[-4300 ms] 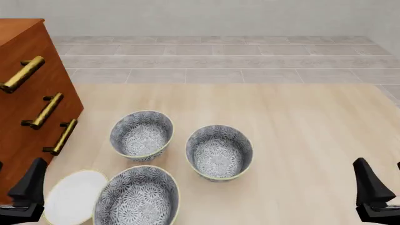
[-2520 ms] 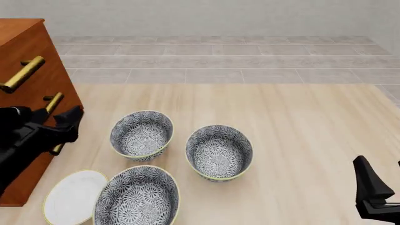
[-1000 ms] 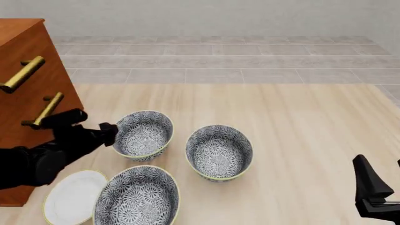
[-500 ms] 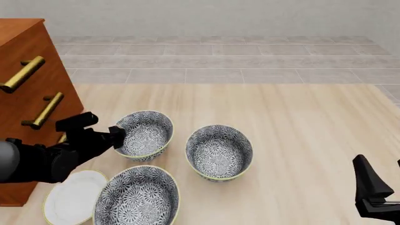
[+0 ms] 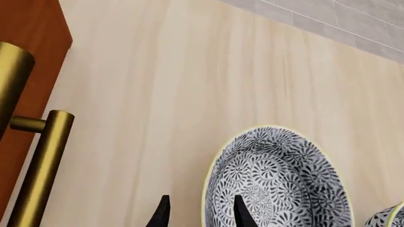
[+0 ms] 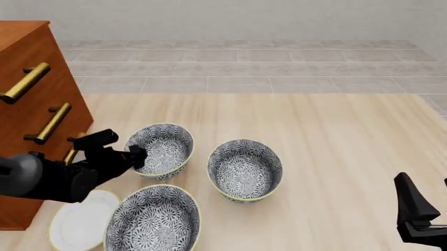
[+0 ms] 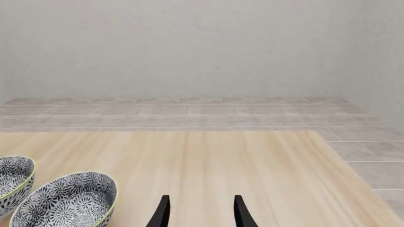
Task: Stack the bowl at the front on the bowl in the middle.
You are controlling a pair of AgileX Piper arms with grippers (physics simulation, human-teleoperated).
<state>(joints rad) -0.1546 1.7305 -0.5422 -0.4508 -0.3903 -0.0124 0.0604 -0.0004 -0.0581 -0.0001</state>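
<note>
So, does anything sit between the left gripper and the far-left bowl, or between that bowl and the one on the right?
Nothing visible. The left gripper straddles the rim of the far-left bowl, and only bare table separates that bowl from the right bowl. The nearest bowl sits off that line.
</note>
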